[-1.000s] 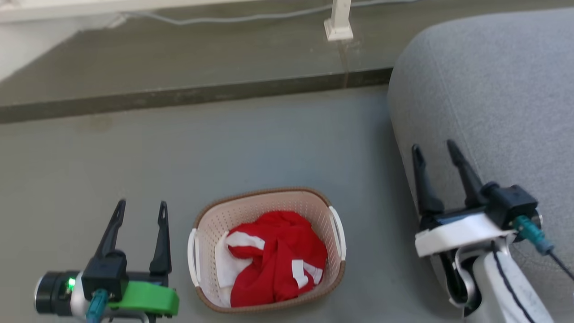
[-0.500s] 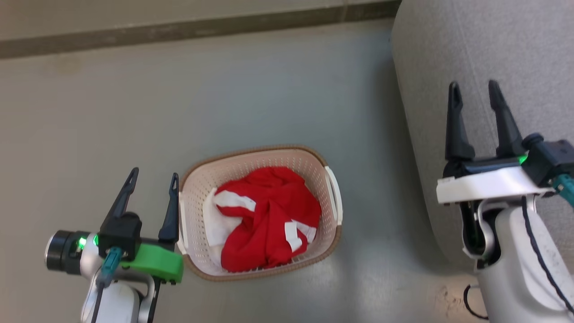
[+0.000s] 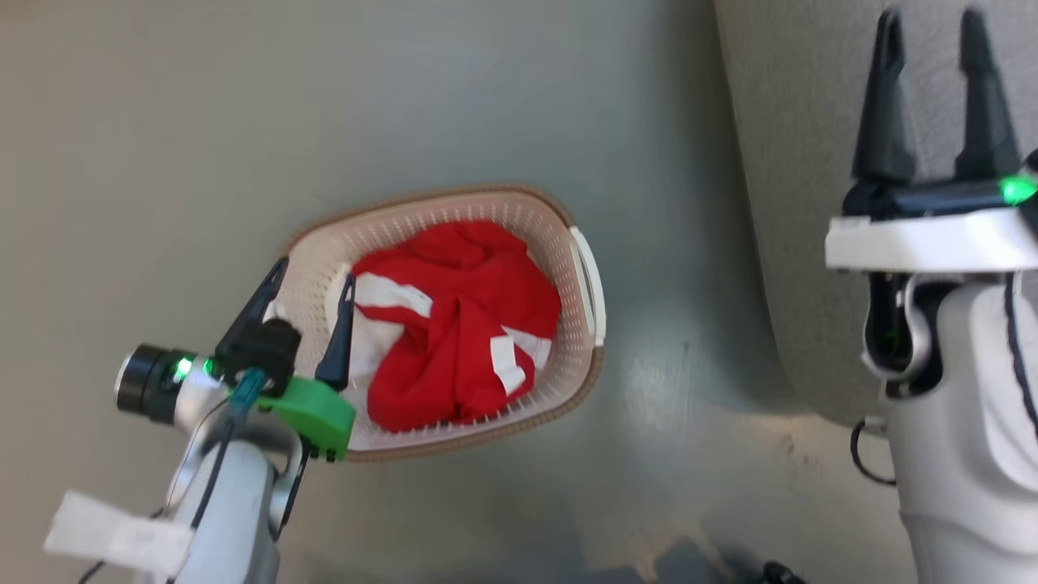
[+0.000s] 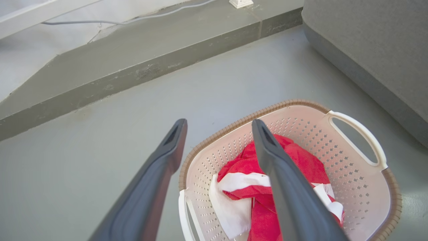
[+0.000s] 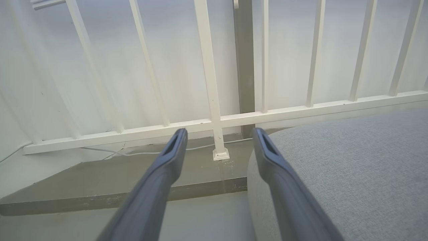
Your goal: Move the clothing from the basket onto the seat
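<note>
Red clothing [image 3: 458, 324] with white stripes lies bunched inside the cream perforated basket [image 3: 559, 235] on the grey floor. My left gripper [image 3: 312, 272] hangs open over the basket's left rim, one finger outside it and one above the white part of the fabric. The left wrist view shows the same clothing [image 4: 301, 160] in the basket [image 4: 361, 187] beyond my open left gripper [image 4: 219, 124], which holds nothing. The grey seat [image 3: 795, 162] fills the right side. Above its edge my right gripper [image 3: 928, 16] stands open and empty; in the right wrist view, the right gripper [image 5: 219, 132] sits over the seat [image 5: 351, 167].
A raised dark step [image 4: 150, 67] runs along the far side of the floor. Behind it stands a white railing [image 5: 207, 83] with a post foot [image 5: 220, 154] and a thin cable [image 5: 133, 153]. Open grey floor [image 3: 203, 122] lies left of the basket.
The head camera has tilted down, so the whole picture shifted upward. My left gripper has moved right, from beside the basket to over its left rim. Both grippers stay open.
</note>
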Motion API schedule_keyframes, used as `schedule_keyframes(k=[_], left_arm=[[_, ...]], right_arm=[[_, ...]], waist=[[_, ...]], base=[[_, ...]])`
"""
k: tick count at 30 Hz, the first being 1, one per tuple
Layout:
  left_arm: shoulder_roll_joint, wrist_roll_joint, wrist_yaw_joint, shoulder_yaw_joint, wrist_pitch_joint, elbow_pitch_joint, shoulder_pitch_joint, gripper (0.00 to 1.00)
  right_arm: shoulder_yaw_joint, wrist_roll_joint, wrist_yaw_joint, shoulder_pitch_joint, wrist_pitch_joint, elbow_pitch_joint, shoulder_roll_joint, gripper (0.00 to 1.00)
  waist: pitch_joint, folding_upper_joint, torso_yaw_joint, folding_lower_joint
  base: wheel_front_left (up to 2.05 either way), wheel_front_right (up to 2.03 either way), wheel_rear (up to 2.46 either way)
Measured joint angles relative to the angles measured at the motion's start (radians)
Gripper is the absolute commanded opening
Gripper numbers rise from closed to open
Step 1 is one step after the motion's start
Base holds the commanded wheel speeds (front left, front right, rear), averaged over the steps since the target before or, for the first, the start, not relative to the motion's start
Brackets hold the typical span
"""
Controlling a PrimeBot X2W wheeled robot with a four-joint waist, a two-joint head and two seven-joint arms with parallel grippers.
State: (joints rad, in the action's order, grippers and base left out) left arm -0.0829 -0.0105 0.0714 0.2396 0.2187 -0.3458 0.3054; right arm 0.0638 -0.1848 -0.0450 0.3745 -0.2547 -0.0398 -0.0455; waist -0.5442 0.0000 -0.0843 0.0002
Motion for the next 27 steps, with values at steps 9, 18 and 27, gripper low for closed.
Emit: schedule_keyframes(k=[9,18,27], left_arm=[[0.001,0.036,0.018,0.031,-0.035,-0.1,0.118,1.0],[0.002,0.047,0.035,0.077,-0.051,-0.174,0.226,1.0],[0.006,0.043,0.052,0.128,-0.051,-0.265,0.271,1.0]], right_arm=[[-0.003,-0.001,-0.001,0.119,0.0,-0.042,-0.003,1.0],[-0.005,-0.001,-0.001,0.228,0.0,-0.068,-0.006,1.0],[-0.002,-0.006,-0.002,0.26,0.0,-0.067,-0.009,1.0]], waist=[[-0.129,0.0,-0.025,0.0],[-0.256,0.0,-0.047,0.0],[-0.339,0.0,-0.071,-0.0001]], base=[[0.0,0.0,0.0],[0.0,0.0,0.0],[0.0,0.0,0.0]])
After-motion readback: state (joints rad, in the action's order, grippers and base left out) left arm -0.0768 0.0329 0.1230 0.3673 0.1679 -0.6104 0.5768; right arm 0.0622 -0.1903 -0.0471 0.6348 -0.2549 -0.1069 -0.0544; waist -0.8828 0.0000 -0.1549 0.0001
